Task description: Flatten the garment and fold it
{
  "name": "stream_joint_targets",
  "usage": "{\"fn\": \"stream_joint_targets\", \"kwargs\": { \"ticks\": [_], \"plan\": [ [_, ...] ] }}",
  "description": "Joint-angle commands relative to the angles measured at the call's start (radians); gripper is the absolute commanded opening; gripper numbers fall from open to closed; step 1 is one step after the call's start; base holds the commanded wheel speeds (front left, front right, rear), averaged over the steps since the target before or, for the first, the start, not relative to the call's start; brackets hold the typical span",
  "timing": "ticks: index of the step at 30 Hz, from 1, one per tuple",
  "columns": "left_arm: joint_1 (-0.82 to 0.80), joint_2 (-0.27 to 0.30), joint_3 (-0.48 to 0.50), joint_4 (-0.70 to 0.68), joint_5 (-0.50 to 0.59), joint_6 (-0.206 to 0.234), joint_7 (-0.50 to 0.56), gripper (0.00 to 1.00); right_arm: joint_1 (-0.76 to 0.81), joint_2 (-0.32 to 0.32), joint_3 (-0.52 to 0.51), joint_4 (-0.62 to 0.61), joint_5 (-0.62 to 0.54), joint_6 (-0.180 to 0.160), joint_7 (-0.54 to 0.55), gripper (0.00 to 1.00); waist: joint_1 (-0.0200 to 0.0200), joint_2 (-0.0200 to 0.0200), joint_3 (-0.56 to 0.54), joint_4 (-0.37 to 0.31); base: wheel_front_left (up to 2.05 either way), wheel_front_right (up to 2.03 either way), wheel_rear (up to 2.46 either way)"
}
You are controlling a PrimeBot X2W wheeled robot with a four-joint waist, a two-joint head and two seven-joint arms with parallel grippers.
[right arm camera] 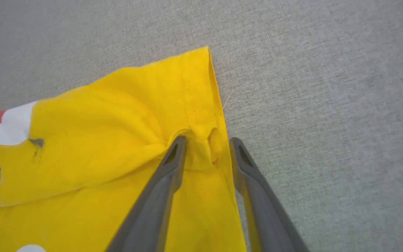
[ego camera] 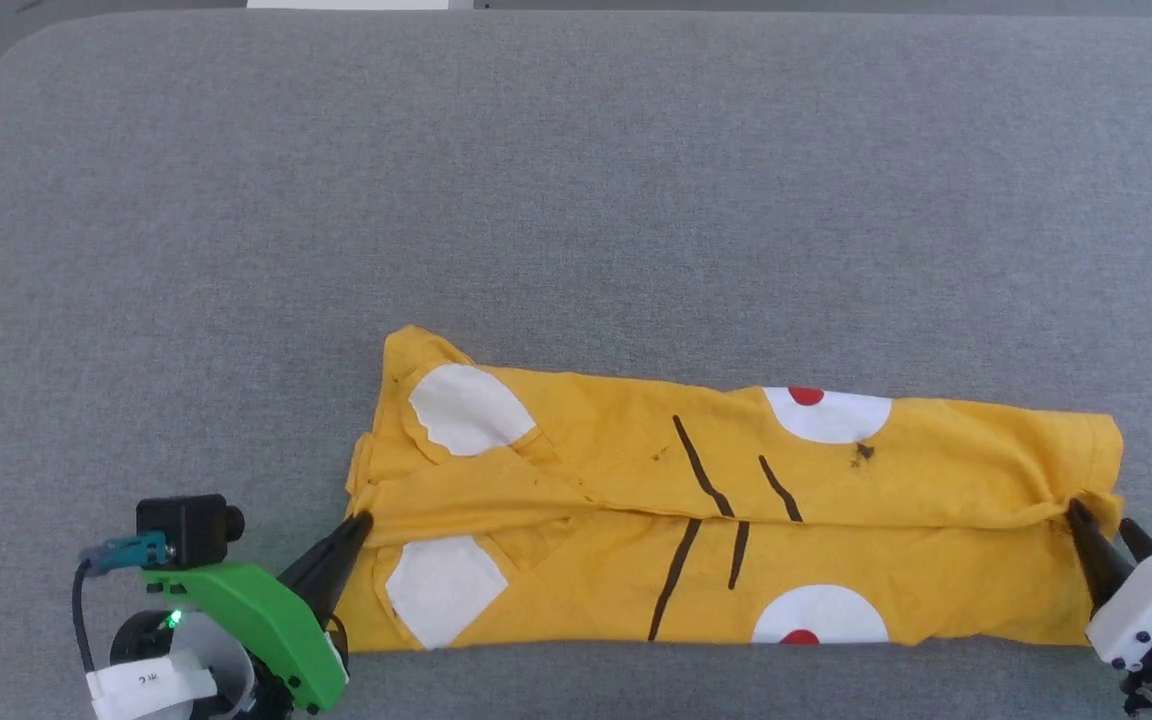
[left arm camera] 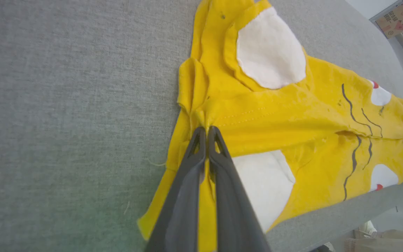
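The garment (ego camera: pixel 736 500), a mustard-yellow T-shirt with white patches, red dots and black lines, lies folded lengthwise into a long band near the table's front edge. My left gripper (ego camera: pixel 361 520) is at its left end, shut on a pinch of the folded edge; in the left wrist view the fingertips (left arm camera: pixel 201 134) press together on yellow cloth (left arm camera: pixel 292 115). My right gripper (ego camera: pixel 1104 522) is at the right end with its jaws apart. In the right wrist view its fingers (right arm camera: pixel 173 157) straddle a small pucker of the garment (right arm camera: pixel 117 115) without squeezing it.
A grey cloth-covered table (ego camera: pixel 576 200) stretches far beyond the garment to the back and both sides. Its front edge runs just below the shirt (ego camera: pixel 636 680). A cardboard box (left arm camera: pixel 401 15) stands off the table.
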Motion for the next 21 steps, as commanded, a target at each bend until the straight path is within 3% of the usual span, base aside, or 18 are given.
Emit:
{"fn": "stream_joint_targets", "kwargs": {
  "ticks": [1, 7, 13, 18, 21],
  "plan": [
    [-0.024, -0.01, -0.002, 0.02, 0.01, -0.007, -0.009, 1.0, -0.02, 0.0, 0.006, 0.01, -0.004, -0.002, -0.01, 1.0, 0.0001, 0.0, 0.003, 0.001, 0.0, 0.0, 0.0],
    [-0.041, -0.032, 0.004, 0.061, 0.013, -0.009, -0.038, 1.0, -0.03, -0.005, 0.018, 0.025, 0.007, -0.002, -0.02, 1.0, 0.0001, 0.0, 0.005, 0.004, 0.0, 0.0, 0.0],
    [-0.002, -0.014, 0.042, 0.002, 0.038, 0.021, -0.112, 1.0, 0.016, -0.014, 0.015, -0.056, 0.056, -0.002, 0.008, 1.0, 0.0001, 0.0, -0.021, 0.009, 0.0, 0.0, 0.0],
    [0.05, -0.01, 0.121, -0.088, 0.122, 0.108, -0.284, 1.0, 0.059, 0.004, -0.04, -0.163, 0.05, -0.002, -0.034, 1.0, 0.0001, 0.0, -0.048, 0.012, 0.0, 0.0, 0.0],
    [0.074, -0.038, 0.178, -0.139, 0.213, 0.171, -0.363, 1.0, 0.071, 0.016, -0.071, -0.201, 0.006, -0.002, -0.097, 1.0, 0.0001, 0.0, -0.061, 0.015, 0.0, 0.0, 0.0]
  ]
}}
